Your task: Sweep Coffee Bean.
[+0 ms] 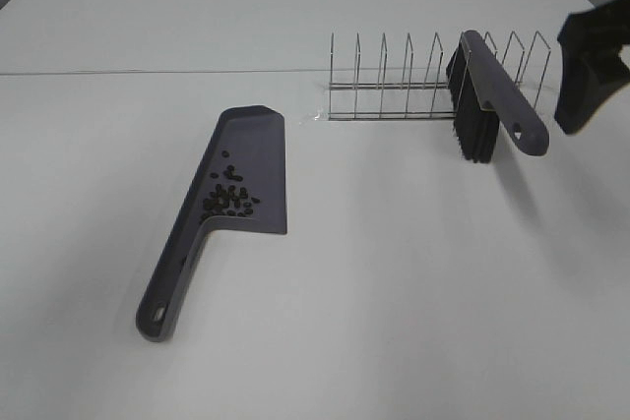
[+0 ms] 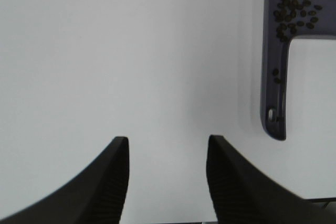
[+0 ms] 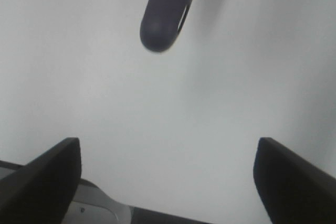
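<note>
Nearest the high camera lies the grey dustpan (image 1: 231,206), flat on the white table (image 1: 394,322), its handle toward the viewer and its blade pointing away. Coffee beans (image 1: 230,198) sit in a loose cluster on the pan's blade, with a couple strayed toward the handle; none can be made out on the table itself. The left gripper (image 2: 165,150) hangs over bare table beside the pan's handle, fingers parted and holding nothing. Further right, a wire rack (image 1: 423,81) stands upright, and the brush (image 1: 487,105) leans in its slots, black bristles hanging down and handle end projecting toward the right arm. The right gripper (image 3: 168,156) hovers just short of that handle tip, its fingers spread wide and empty.

By the look of things, the beans are gathered and the brush is parked, so what remains is likely clearing both arms away. To do that well, the right arm should back off along the handle's line rather than sideways, so nothing nudges the brush out of the rack, and the left should lift straight up, clear of the pan handle, so the beans stay undisturbed.
</note>
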